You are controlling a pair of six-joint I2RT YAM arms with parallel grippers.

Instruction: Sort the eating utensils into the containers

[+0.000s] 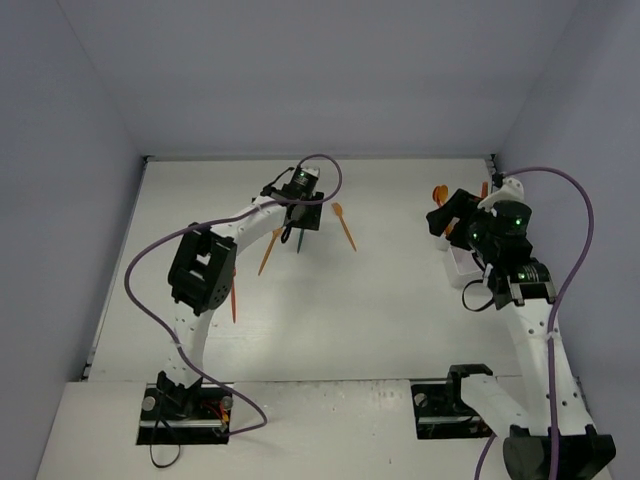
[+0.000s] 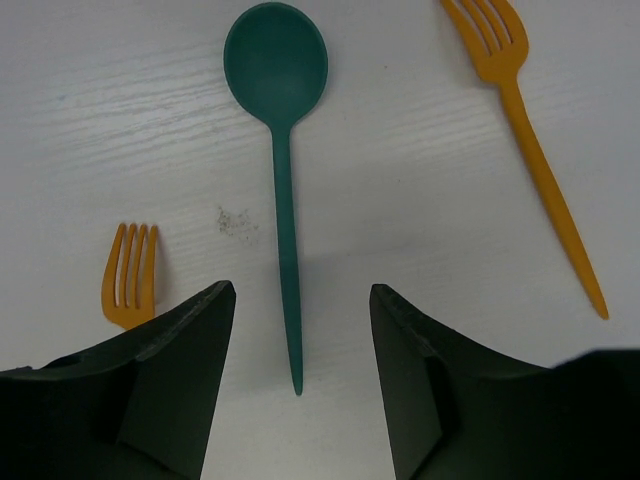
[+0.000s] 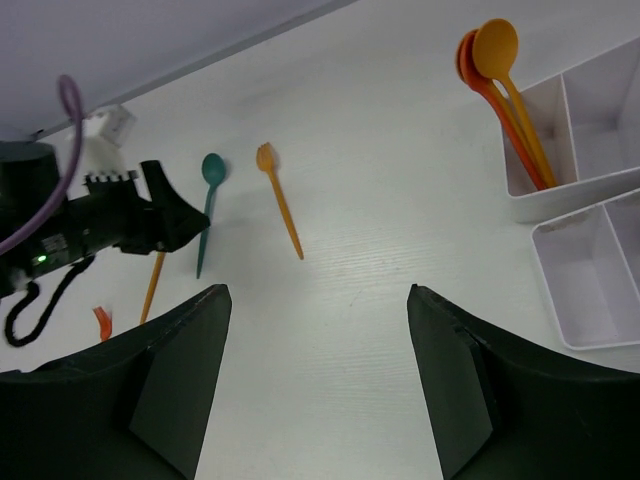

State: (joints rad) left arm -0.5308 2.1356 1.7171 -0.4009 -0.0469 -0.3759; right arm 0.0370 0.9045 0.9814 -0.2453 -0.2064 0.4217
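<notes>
- The jaws of the left gripper are seen apart, set to either side of the lower handle of a teal spoon. No contact is seen and nothing is held.
- The jaws of the right gripper are spread wide above bare surface, and nothing is gripped.
- The teal spoon is laid flat, its bowl pointed away from the left gripper.
- An orange fork is laid to one side of the spoon, apart from it. The tines of a second orange fork are seen on the other side, partly hidden by a finger.
- Well away, near the right gripper, a white organizer is placed. Two spoons are leaned in its end compartment, bowls up past the rim: one orange, one red-orange.
- A second white tray is set just beside it.
</notes>
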